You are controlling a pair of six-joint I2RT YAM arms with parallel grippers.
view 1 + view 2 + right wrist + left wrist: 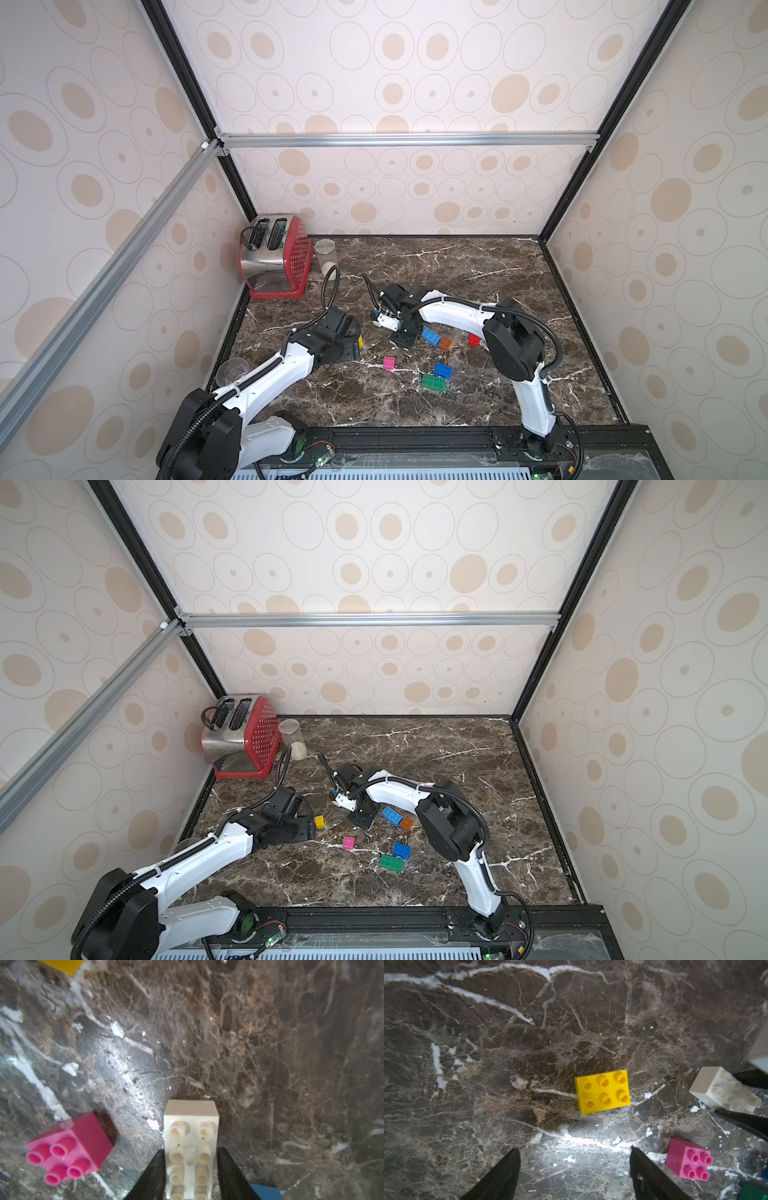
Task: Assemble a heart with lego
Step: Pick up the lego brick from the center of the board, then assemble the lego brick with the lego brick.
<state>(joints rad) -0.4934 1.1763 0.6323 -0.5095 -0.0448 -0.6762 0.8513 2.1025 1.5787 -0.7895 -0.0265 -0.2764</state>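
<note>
The lego bricks lie apart on the marble top, and no heart is in view. My right gripper [191, 1149] is closing on the long sides of the oblong white brick [191, 1126], low over the table, just right of the pink brick [68, 1148]. My left gripper [573, 1148] is open and empty, hovering short of the yellow brick [602, 1092], which lies studs up. In both top views two blue bricks [431, 336] [443, 370], an orange one [445, 343] and a green one [433, 383] lie right of the pink brick [389, 363]. A red brick [473, 340] shows in a top view.
A red and steel toaster [274, 253] and a glass jar [326, 255] stand in the back left corner. A clear cup [230, 372] sits by the left wall beside my left arm. Patterned walls close three sides.
</note>
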